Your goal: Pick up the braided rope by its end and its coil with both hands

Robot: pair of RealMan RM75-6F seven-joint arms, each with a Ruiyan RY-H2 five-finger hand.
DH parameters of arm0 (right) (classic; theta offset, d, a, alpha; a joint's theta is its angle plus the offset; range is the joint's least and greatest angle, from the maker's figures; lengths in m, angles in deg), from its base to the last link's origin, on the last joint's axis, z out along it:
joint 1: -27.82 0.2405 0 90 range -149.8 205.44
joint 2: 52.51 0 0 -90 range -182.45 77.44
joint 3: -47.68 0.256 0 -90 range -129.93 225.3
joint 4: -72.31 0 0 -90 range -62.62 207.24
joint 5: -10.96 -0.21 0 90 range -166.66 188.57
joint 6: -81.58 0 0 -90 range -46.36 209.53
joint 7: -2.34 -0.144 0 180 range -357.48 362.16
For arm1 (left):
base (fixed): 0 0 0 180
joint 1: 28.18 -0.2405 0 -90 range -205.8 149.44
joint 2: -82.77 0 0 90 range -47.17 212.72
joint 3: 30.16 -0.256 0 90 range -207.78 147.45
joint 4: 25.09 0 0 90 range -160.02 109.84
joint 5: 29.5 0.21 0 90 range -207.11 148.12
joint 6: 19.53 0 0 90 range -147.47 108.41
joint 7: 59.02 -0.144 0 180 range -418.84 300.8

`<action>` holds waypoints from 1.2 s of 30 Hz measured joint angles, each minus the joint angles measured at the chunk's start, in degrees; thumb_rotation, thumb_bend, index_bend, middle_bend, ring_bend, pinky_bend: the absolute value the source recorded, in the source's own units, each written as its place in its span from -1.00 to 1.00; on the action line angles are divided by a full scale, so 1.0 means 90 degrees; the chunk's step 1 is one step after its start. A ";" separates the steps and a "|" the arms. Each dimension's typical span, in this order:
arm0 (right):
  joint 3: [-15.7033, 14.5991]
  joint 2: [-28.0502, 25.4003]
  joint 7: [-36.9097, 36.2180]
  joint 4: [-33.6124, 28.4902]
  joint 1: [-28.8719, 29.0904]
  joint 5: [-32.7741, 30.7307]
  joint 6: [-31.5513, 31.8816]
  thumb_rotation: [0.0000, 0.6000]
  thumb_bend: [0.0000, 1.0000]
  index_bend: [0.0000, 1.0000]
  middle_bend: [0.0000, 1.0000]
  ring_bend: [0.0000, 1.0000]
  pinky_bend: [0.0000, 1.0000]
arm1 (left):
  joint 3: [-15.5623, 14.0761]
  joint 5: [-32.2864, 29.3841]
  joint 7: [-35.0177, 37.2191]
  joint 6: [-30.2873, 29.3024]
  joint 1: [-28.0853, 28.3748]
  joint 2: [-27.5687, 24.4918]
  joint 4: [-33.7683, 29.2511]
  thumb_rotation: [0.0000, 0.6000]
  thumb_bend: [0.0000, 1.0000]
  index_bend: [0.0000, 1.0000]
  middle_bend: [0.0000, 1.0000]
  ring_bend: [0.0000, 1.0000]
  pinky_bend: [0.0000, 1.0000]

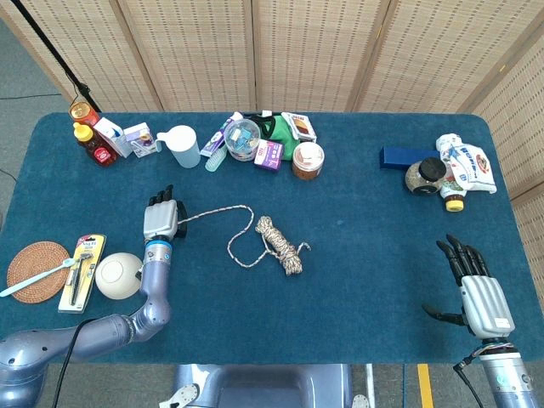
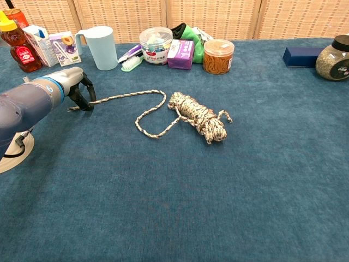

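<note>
The braided rope lies on the blue table, its coil near the middle and a loose strand looping left to its end. My left hand sits at that end, its dark fingers curled around the strand; the rope still rests on the cloth. My right hand hovers over the near right corner with fingers spread and nothing in it, far from the coil. It does not show in the chest view.
Along the back edge stand sauce bottles, a pale cup, small boxes and tubs. A jar, a blue box and a packet sit at the back right. A coaster, a tool card and an upturned white bowl lie near my left arm.
</note>
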 measured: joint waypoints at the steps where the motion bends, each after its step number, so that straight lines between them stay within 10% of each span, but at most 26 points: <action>1: 0.0000 0.0000 -0.0004 -0.0002 0.0001 0.0001 -0.0001 1.00 -1.00 -1.00 -1.00 -1.00 -1.00 | 0.0001 0.0002 -0.0004 0.0004 0.0001 0.0001 0.0000 1.00 -0.15 0.06 -1.00 -1.00 -0.86; 36: -0.0001 0.0021 0.0000 0.0019 0.0016 -0.0020 -0.0038 1.00 -1.00 -1.00 -1.00 -1.00 -1.00 | -0.0081 0.0838 0.0140 -0.0417 -0.0198 -0.0414 -0.0678 1.00 -0.08 0.11 -1.00 -1.00 -0.86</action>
